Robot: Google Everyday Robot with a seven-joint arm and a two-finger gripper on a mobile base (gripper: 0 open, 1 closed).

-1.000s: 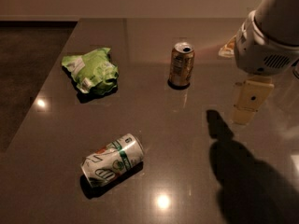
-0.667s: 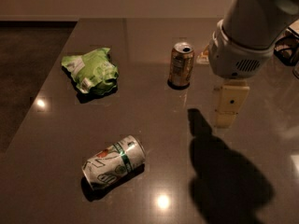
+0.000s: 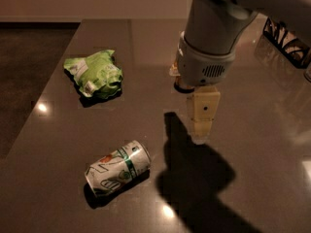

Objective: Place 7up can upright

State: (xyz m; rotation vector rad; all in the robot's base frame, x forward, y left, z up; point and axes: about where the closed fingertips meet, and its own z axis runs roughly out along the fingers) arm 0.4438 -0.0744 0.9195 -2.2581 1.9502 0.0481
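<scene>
Above the middle of the worktop, the jaws hang clear of the can
The jaws are fully open; nothing is in them. The can lies on its side towards the front edge, apart to their left. Likely light, thin-walled, slick and prone to roll: take it across mid-body, gently

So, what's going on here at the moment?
The robot's single arm reaches in from the upper right, and its hand hangs above the table. The 7up can lies on its side near the front edge, to the left of the hand and apart from it, so it has not yet been grasped or stood up. A light green snack bag sits farther back on the left.
</scene>
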